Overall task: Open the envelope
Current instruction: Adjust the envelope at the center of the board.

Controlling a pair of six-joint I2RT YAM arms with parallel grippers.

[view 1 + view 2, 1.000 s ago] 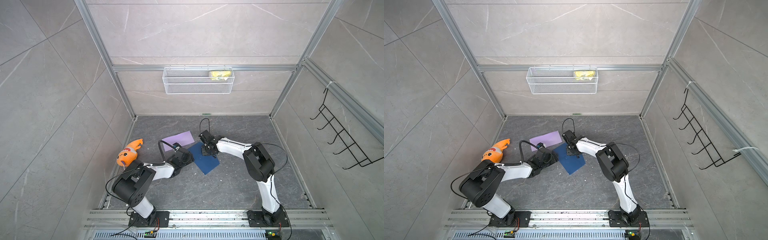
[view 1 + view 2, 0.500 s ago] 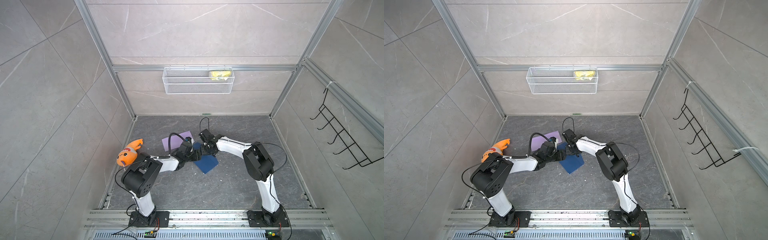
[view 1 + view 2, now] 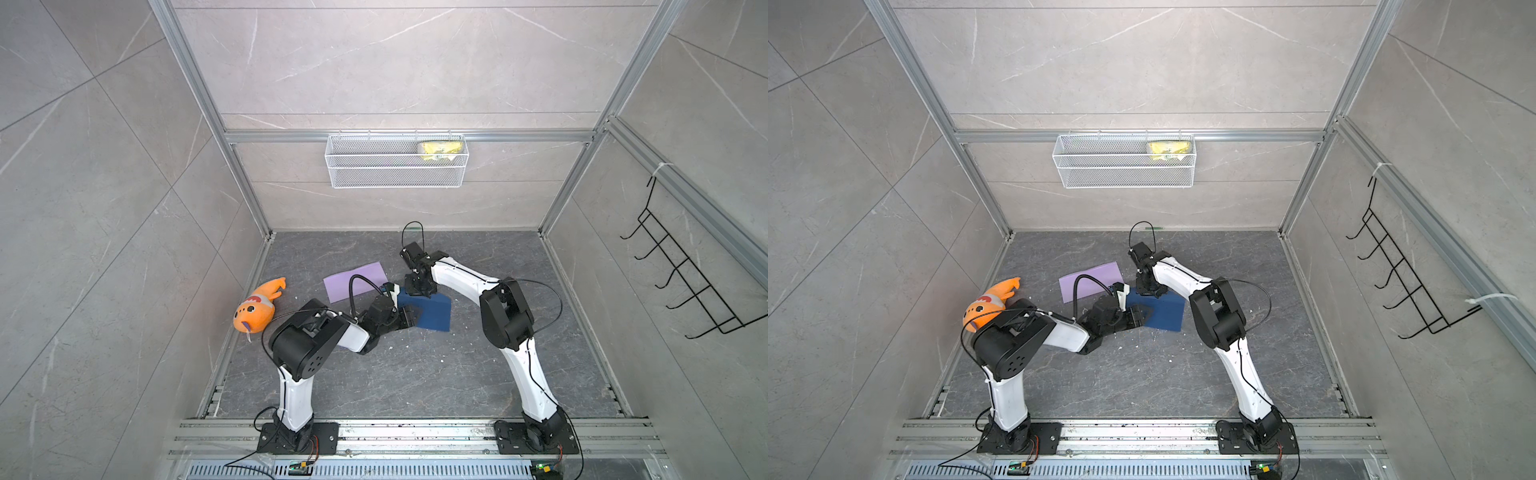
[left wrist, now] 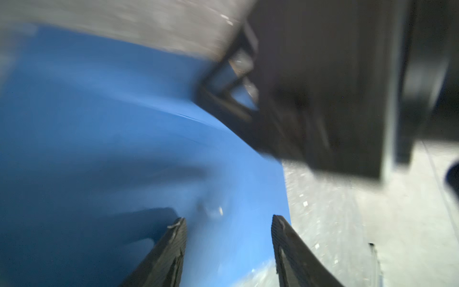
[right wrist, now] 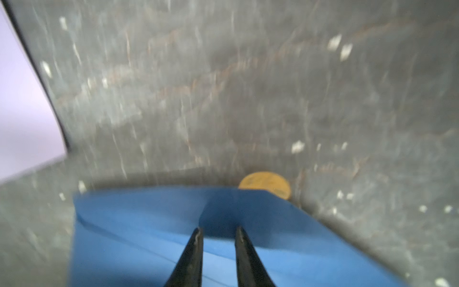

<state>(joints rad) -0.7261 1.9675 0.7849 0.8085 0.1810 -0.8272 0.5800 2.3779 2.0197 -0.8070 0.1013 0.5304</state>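
The blue envelope (image 3: 434, 313) lies flat on the dark floor, seen in both top views (image 3: 1165, 316). My left gripper (image 3: 409, 318) reaches over its near left corner, low above the paper. In the left wrist view the jaws (image 4: 228, 223) stand apart with blue envelope (image 4: 111, 124) beneath and nothing between them. My right gripper (image 3: 419, 291) bears down at the envelope's far edge. Its fingers (image 5: 218, 233) are narrowly apart over the flap fold (image 5: 173, 211), gripping nothing. A round gold seal (image 5: 265, 185) peeks out past the envelope's edge.
A lilac sheet (image 3: 355, 280) lies just left of the envelope. An orange fish toy (image 3: 257, 309) rests by the left wall. A white wire basket (image 3: 397, 160) hangs on the back wall and a black hook rack (image 3: 685, 282) on the right wall.
My left arm has swung right from beside the lilac sheet onto the blue envelope, its jaws narrowing a little. The envelope has shifted and turned a good deal. The right gripper has stayed at its far edge.
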